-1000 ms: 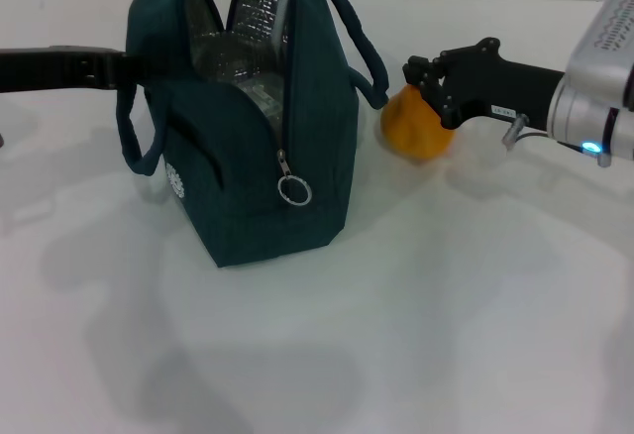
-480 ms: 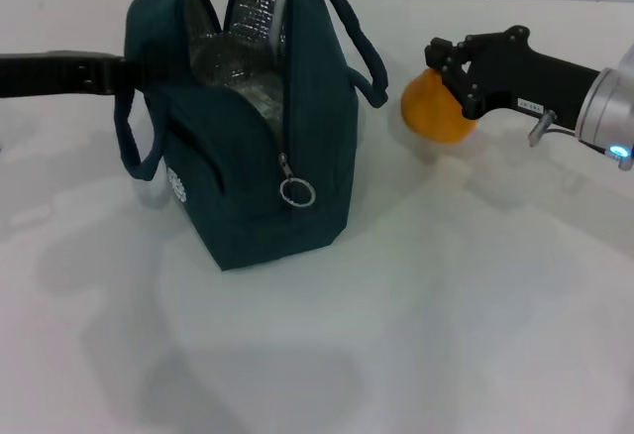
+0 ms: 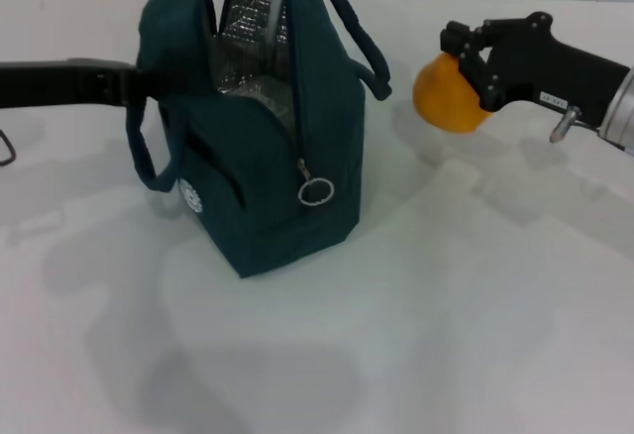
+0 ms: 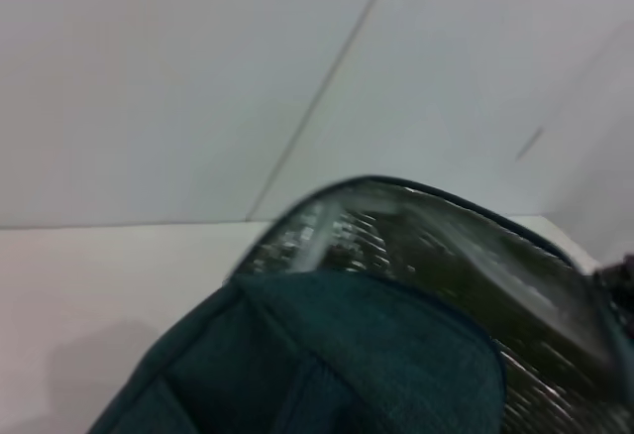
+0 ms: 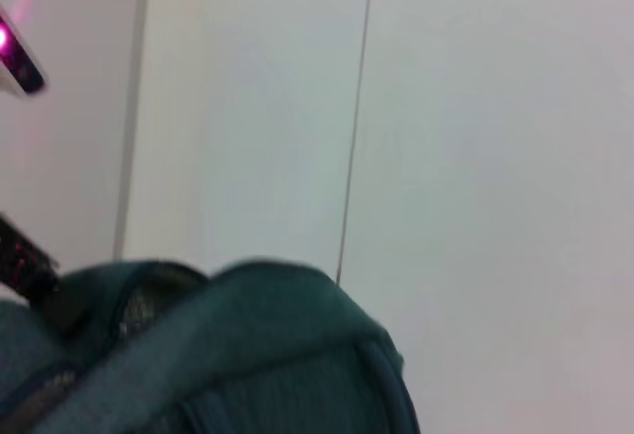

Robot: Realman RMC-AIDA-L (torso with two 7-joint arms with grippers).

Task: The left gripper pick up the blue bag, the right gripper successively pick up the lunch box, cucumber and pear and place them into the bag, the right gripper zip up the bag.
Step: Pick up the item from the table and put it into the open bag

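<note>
We had the right gripper [image 3: 466, 57], fingers clamped on the small orange-yellow pear [image 3: 448, 94], just beside the dark teal-blue fabric bag [image 3: 267, 166]; left gripper [image 3: 134, 82] at the bag's left edge, fingers clamped on the fabric. Next, probably: lift over the open mouth, release.

The blue bag [image 3: 267, 176] is matt woven cloth, and its open mouth shows crinkled, shiny silver foil lining [image 3: 253, 18], with a bright metal ring pull [image 3: 315, 191] glinting on the zipper. The pear [image 3: 449, 94] looks smooth and softly matt orange against the right hand [image 3: 474, 62], which is matt black plastic. The surface [image 3: 446, 315] is plain, smooth white with a faint sheen.
</note>
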